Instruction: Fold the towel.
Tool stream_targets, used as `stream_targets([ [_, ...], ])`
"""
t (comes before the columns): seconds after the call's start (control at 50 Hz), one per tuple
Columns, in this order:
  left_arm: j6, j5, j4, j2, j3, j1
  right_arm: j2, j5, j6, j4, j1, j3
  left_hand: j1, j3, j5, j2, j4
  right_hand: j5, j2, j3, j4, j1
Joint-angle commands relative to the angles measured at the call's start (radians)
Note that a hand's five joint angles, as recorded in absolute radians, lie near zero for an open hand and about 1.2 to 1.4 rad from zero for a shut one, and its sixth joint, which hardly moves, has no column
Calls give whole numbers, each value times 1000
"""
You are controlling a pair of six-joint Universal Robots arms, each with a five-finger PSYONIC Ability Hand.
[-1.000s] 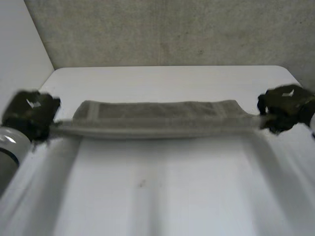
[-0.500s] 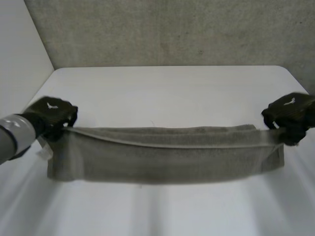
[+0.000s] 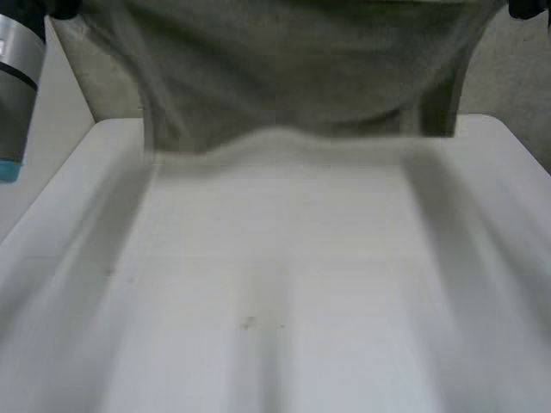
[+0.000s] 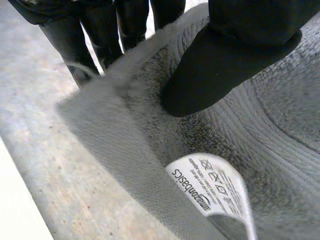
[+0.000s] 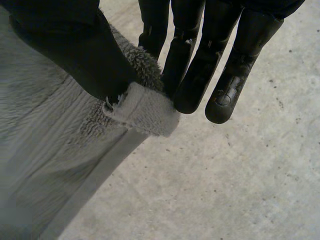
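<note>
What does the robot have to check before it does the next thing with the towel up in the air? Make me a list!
1. Grip of the left hand on the grey-green terry towel: ok, the thumb presses the cloth against the fingers near its edge.
2. Grip of the right hand: ok, thumb and fingers pinch a corner.
3. Towel spread wide between the hands: ok, it hangs as one broad sheet.
4. Lower edge straight: not ok, it is wavy.
5. Lower edge clear of the white table: ok, it hangs free.
</note>
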Motion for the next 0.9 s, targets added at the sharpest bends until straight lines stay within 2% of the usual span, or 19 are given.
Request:
stream_targets([
  [0.02, -26, 4, -80, -21, -113, 14, -12, -60, -13, 112, 0, 144, 206, 181, 187, 179, 180, 239, 230, 210, 202, 439],
  [0.12, 52, 41, -84, -86, -292, 14, 32, -131, -48, 187, -2, 274, 206, 181, 187, 179, 180, 239, 230, 210, 202, 439],
  [0.2, 111, 84, -87, -138, -379, 17, 88, -132, -104, 210, -7, 337, 206, 181, 187, 179, 180, 239, 230, 210, 202, 439],
  [0.24, 194, 99, -104, -187, -458, 29, 134, -135, -180, 241, -8, 394, 206, 181, 187, 179, 180, 239, 230, 210, 202, 439],
  [0.3, 249, 101, -122, -195, -498, 38, 152, -137, -228, 264, -10, 420, 206, 181, 187, 179, 180, 239, 230, 210, 202, 439],
  [0.34, 354, 99, -177, -190, -561, 48, 163, -134, -318, 326, -11, 457, 206, 181, 187, 179, 180, 239, 230, 210, 202, 439],
  [0.36, 354, 99, -178, -190, -561, 48, 163, -134, -318, 327, -11, 457, 206, 181, 187, 179, 180, 239, 230, 210, 202, 439],
  [0.42, 436, 93, -274, -124, -612, 61, 144, -132, -386, 414, -17, 490, 206, 181, 187, 179, 180, 239, 230, 210, 202, 439],
  [0.46, 480, 90, -430, -5, -664, 93, 85, -128, -439, 539, -19, 529, 206, 181, 187, 179, 180, 239, 230, 210, 202, 439],
  [0.48, 480, 90, -431, -5, -664, 94, 85, -128, -440, 540, -19, 529, 206, 181, 187, 179, 180, 239, 230, 210, 202, 439],
  [0.52, 496, 90, -620, 118, -700, 120, 1, -140, -499, 682, -51, 576, 206, 181, 187, 179, 180, 239, 230, 210, 202, 439],
  [0.54, 496, 90, -621, 118, -701, 120, 0, -140, -499, 683, -51, 576, 206, 181, 187, 179, 180, 239, 230, 210, 202, 439],
  [0.58, 502, 97, -809, 268, -724, 147, -90, -148, -573, 789, -98, 627, 206, 181, 187, 179, 180, 239, 230, 210, 202, 439],
  [0.6, 502, 97, -810, 269, -724, 147, -90, -148, -573, 790, -99, 627, 206, 181, 187, 179, 180, 239, 230, 210, 202, 439],
  [0.62, 505, 104, -878, 335, -730, 167, -143, -152, -611, 829, -115, 648, 206, 181, 187, 179, 180, 239, 230, 210, 202, 439],
  [0.7, 517, 114, -897, 425, -721, 203, -224, -171, -673, 859, -132, 659, 206, 181, 187, 179, 180, 239, 230, 210, 202, 439],
  [0.78, 512, 177, -818, 445, -693, 226, -231, -216, -659, 828, -137, 624, 206, 181, 187, 179, 180, 239, 230, 210, 202, 439],
  [0.86, 505, 211, -745, 396, -675, 224, -152, -229, -591, 781, -135, 578, 206, 181, 187, 179, 180, 239, 230, 210, 202, 439],
  [0.9, 502, 209, -687, 275, -633, 201, -58, -217, -526, 741, -123, 506, 206, 181, 187, 179, 180, 239, 230, 210, 202, 439],
])
